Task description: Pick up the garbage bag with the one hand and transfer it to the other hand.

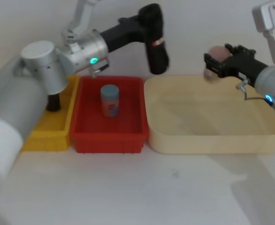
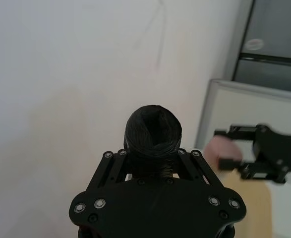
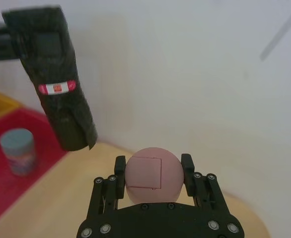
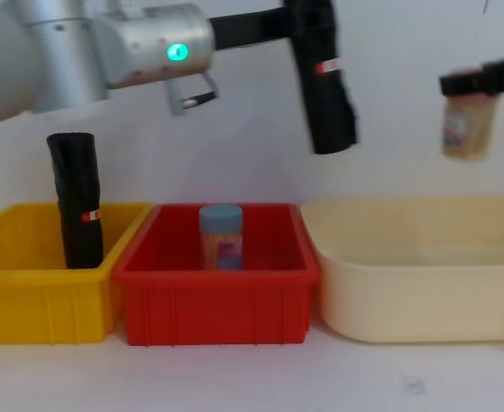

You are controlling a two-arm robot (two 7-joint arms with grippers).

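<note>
A yellow bin (image 4: 28,283) stands nearest the desk's (image 1: 128,187) left edge, first in a row of three containers set side by side along the back of the desk. A slim black roll (image 4: 78,202) stands upright inside it. Touching it on the right is a red bin (image 4: 217,305) with a blue-lidded jar (image 4: 221,238) upright near its middle.

Above the red bin, the arm with the green ring (image 4: 177,51) reaches across from the left. Its gripper, the one hand (image 1: 149,22), has its fingers closed on the upper end of the garbage bag (image 4: 324,94). In the left wrist view the roll's top end sits gripped between the two fingers. The bag hangs in the air, nearly upright with its lower end leaning a little to the right. It is over the line where the red bin meets the cream tub (image 4: 423,300), well above both rims. Its red-and-white label (image 3: 57,88) wraps the roll just below the grip.

The cream tub takes up the right part of the row.

Over the middle of the tub's back edge hangs the other hand (image 3: 152,171), on the arm with the blue ring (image 1: 268,98). Its fingers are clamped on the pink top of a small pinkish container (image 4: 468,124), which hangs below them. This gripper is well apart from the bag, to its right.
</note>
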